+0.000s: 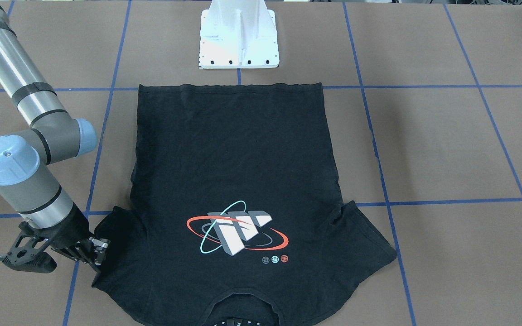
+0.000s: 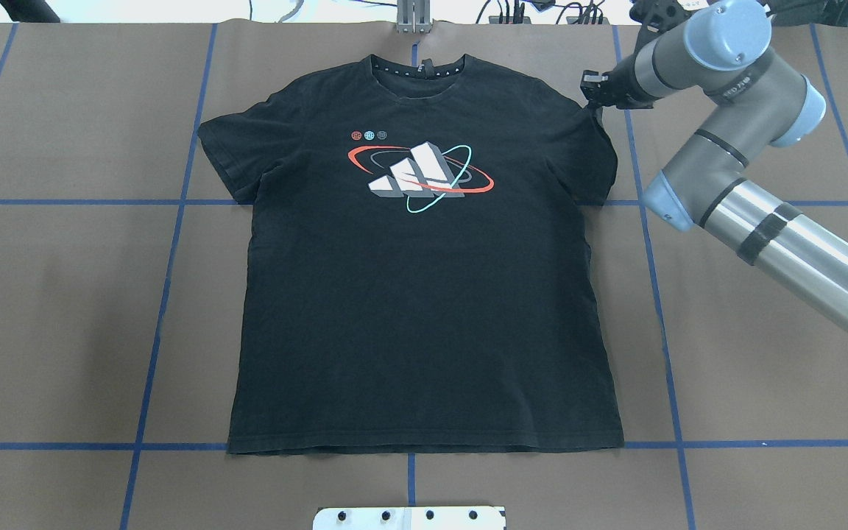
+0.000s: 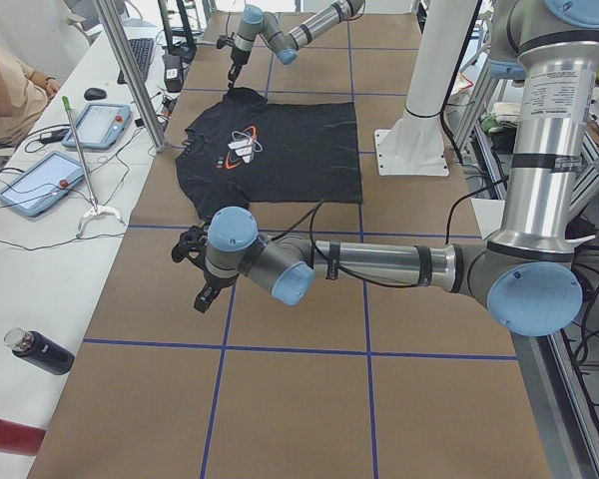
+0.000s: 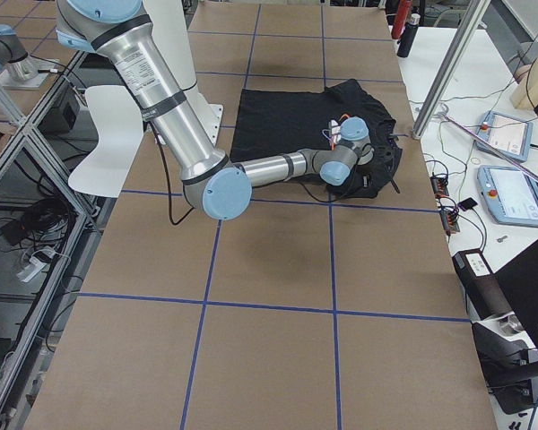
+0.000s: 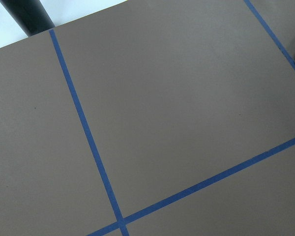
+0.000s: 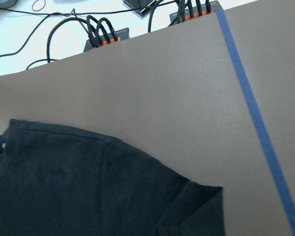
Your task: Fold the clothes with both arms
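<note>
Where ellipses cross, T-shirt (image 2: 424,294) logo (image 2: 418,175) lacks lettering.

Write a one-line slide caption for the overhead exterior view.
Black T-shirt lies flat, logo up, on the taped table; right pincer at its sleeve.

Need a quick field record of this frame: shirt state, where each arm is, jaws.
shirt: black T-shirt flat, unfolded, logo up, collar on the far side from the robot base
right gripper: at the shirt's sleeve edge on the robot's right; jaws shut
left gripper: over bare table, away from the shirt; jaws state unclear
fold: just started
</note>
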Tool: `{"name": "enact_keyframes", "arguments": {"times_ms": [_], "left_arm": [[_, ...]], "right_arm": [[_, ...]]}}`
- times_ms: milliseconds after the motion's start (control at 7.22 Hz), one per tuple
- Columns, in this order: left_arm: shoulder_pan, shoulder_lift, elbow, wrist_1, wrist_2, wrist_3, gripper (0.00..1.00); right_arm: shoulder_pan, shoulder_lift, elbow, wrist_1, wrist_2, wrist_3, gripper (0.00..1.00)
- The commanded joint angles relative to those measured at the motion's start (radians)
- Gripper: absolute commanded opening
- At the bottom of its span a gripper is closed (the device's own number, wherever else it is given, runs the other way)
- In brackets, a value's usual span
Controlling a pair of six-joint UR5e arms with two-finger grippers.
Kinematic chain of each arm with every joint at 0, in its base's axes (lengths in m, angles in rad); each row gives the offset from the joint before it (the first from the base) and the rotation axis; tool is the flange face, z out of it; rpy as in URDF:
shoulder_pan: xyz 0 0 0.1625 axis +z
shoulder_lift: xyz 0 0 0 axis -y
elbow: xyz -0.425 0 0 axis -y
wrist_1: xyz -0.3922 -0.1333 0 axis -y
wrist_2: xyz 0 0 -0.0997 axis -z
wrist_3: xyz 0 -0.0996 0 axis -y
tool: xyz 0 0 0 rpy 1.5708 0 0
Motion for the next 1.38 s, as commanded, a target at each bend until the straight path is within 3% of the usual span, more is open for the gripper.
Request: {"name": "enact_keyframes", "arguments": {"times_ms": [0,277,831,969,1108,1246], "left_arm": [[0.0,0.0,0.0,-0.053,-0.001,-0.002,1.0],[0.002,0.0,0.0,-0.055,-0.001,-0.002,1.0],[0.009,0.0,0.0,-0.055,-0.024,-0.004,1.0],[0.029,-0.011,0.001,-0.057,-0.065,-0.017,1.0],[0.081,-0.056,0.001,-0.067,-0.065,-0.112,0.99],[0.153,-0.113,0.018,-0.119,-0.055,-0.211,0.98]], "right_arm": [[-0.036,0.088,-0.03,-0.017,-0.012,0.098,0.0],[-0.062,0.164,-0.105,-0.018,-0.04,0.135,0.0],[-0.123,0.185,-0.127,-0.018,-0.115,0.15,0.0],[-0.125,0.185,-0.122,-0.017,-0.115,0.149,0.99],[-0.125,0.172,-0.089,-0.015,-0.114,0.155,1.0],[-0.123,0.127,0.003,-0.018,-0.104,0.162,1.0]]}}
